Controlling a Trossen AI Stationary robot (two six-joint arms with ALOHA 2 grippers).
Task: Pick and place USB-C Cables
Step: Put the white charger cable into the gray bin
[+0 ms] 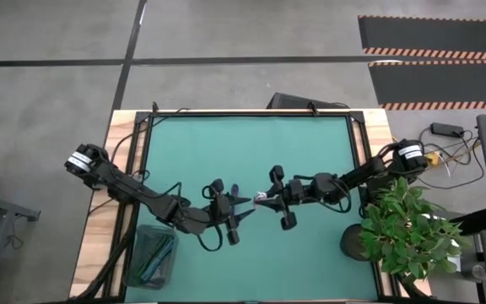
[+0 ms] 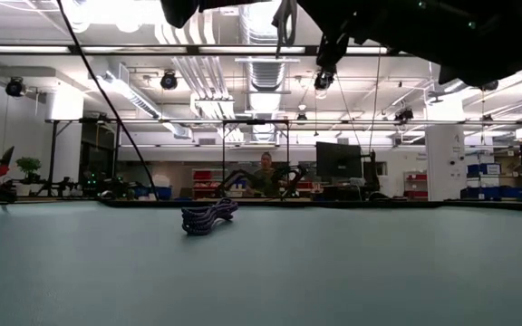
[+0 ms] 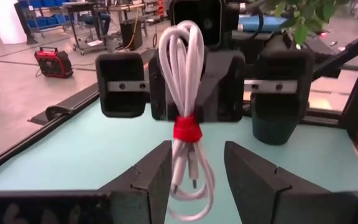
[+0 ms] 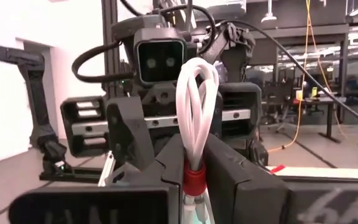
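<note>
The white USB-C cable bundle with a red tie [image 3: 185,81] hangs in the air at mid-table between both grippers, which face each other. My right gripper [image 4: 194,155] is shut on it. My left gripper [image 3: 194,168] is open, one finger on each side of the bundle's lower end [image 3: 190,186]; I cannot tell whether it touches. In the high view the left gripper [image 1: 245,205] and right gripper [image 1: 268,199] nearly meet. The dark purple bundle [image 2: 208,217] lies flat on the mat below them. Teal bundles lie in a bin [image 1: 152,253]. My right gripper pinches the white bundle at its red tie [image 4: 193,177] between the two fingers, coming level from the table's right side. The bundle stands upright across the fingers, its looped end [image 4: 196,81] rising above them. It is lifted clear of the table.
A clear bin [image 1: 137,263] sits by the table's near-left corner. A potted plant [image 1: 403,228] stands at the near-right edge, next to the right arm. A black frame runs along the teal mat [image 1: 251,143]. A person [image 2: 265,172] sits far off in the room behind.
</note>
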